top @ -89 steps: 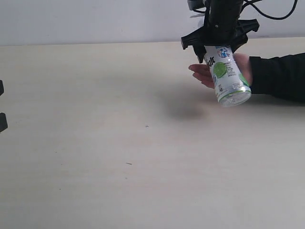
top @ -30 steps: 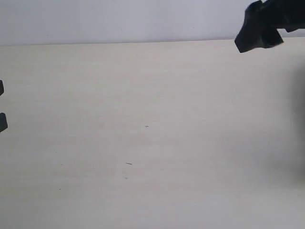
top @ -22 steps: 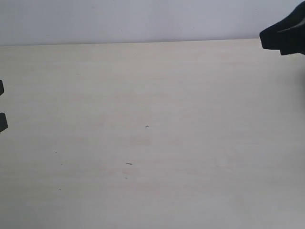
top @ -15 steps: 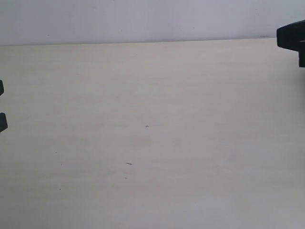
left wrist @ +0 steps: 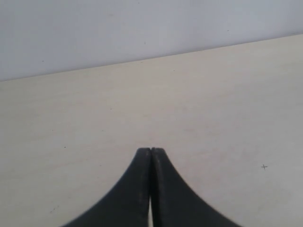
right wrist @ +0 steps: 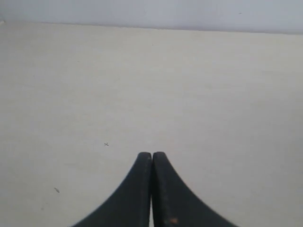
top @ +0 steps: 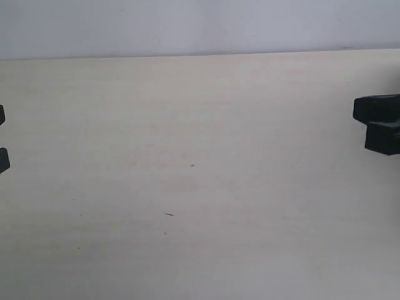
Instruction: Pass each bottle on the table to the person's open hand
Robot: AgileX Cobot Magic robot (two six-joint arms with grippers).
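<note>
while both arms sit at opposite sides of the table (top: 187, 112), you see left gripper (left wrist: 150, 150) and right gripper (right wrist: 151, 154) with jaws pressed together, holding nothing; bottle place and long axis: cannot tell.

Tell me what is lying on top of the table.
Only a few tiny dark specks lie on the table; nothing else shows. The right gripper covers a small patch at the edge.

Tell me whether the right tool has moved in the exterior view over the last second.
Yes. The black right tool has dropped from the far edge of the pale cream tabletop to well below it, hugging the view's right side.
</note>
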